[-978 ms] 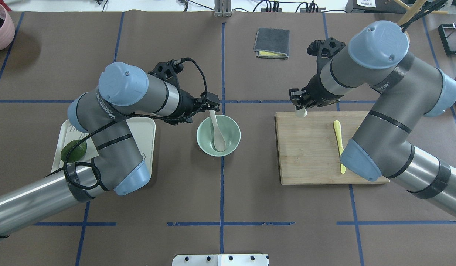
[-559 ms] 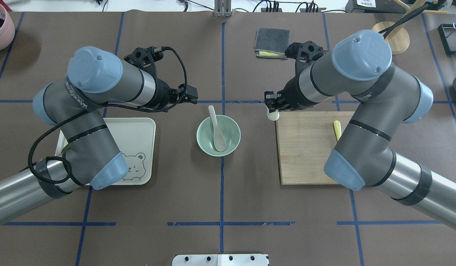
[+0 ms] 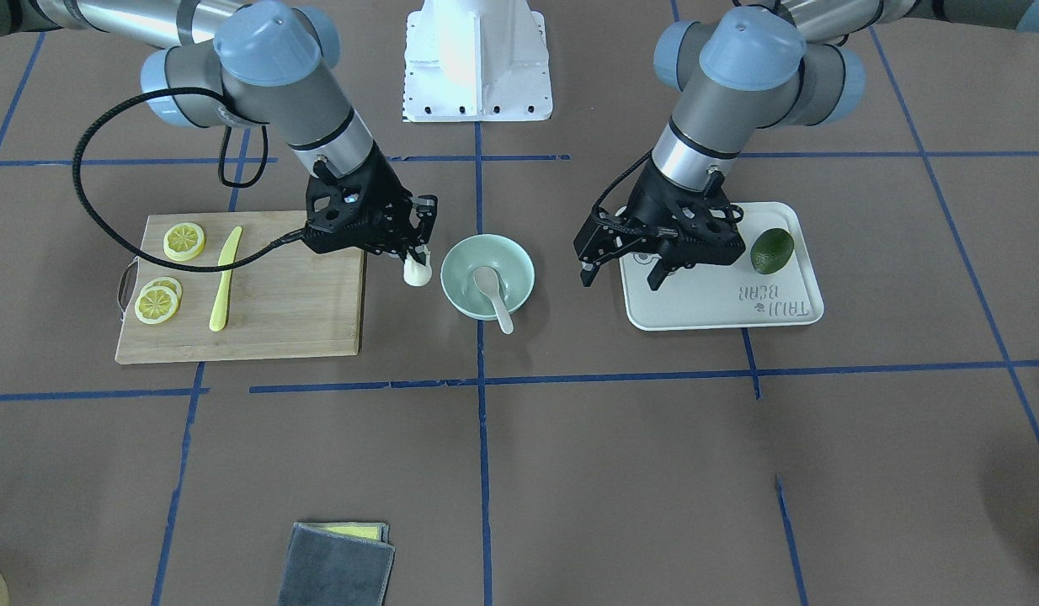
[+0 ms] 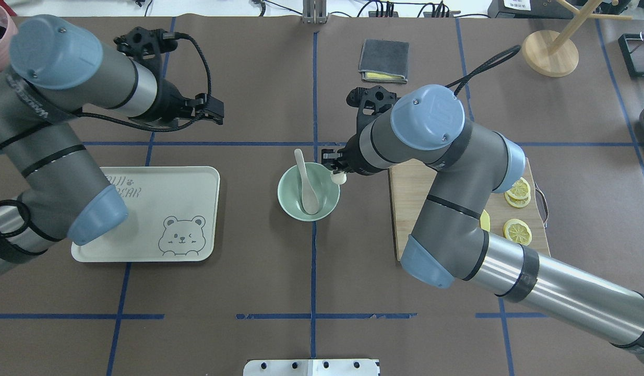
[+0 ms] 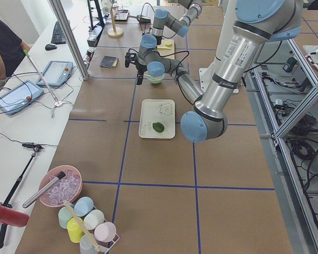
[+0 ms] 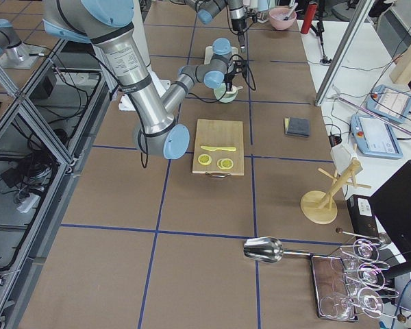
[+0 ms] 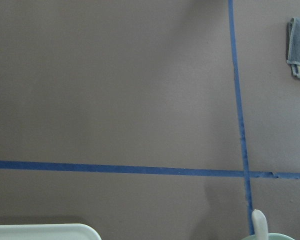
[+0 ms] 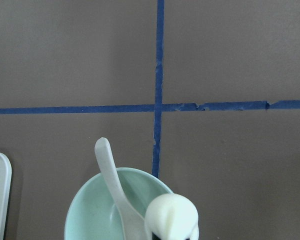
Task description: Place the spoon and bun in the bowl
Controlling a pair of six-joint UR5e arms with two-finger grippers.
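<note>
I see 1 round mint-green bowl [image 3: 473, 252] w/ 1 pale plastic spoon [image 3: 492, 290] in it, scoop down, handle leaning on the rim. 1 white dome-shaped bun [image 3: 417, 271] hangs at the bowl's rim, pinched in the R gripper [image 3: 414, 257]. The L gripper [image 3: 619, 280], fingers spread, is on the bowl's other side, near 1 white bear tray [image 3: 721, 295] w/ 1 green avocado [image 3: 772, 250]. Beyond the bun: 1 wooden board [image 3: 292, 303], 3 lemon slices [image 3: 184, 241], 1 yellow knife [image 3: 223, 282].
</note>
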